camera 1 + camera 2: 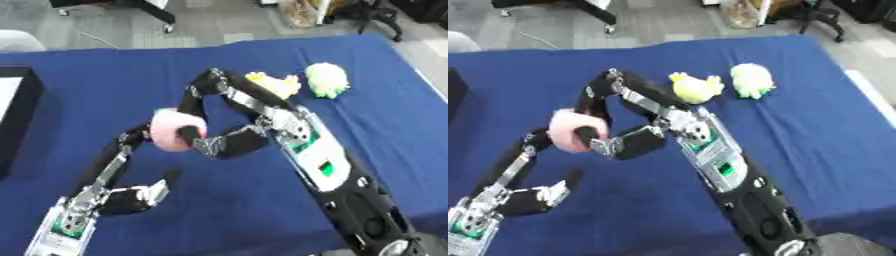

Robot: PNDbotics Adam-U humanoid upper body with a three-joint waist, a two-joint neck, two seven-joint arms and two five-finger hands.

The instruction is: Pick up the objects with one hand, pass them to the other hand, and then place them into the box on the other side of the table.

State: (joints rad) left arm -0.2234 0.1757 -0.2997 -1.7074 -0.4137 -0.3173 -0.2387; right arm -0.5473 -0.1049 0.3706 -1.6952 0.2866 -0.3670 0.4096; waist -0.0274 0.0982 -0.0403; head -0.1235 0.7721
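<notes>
A pink plush toy (171,131) hangs above the blue table (105,85), left of centre. My right hand (229,144) reaches in from the lower right and is shut on it: its fingers (194,95) arch over the top and its thumb tip presses the front. My left hand (121,199) comes up from the lower left. Its long fingers (112,162) stretch straight to the toy's left side and touch it, with the thumb spread apart below. A black box (19,117) stands at the table's left edge.
A yellow plush toy (275,85) and a pale green plush toy (327,80) lie side by side at the back right of the table, just behind my right arm. Grey floor and chair legs show beyond the far edge.
</notes>
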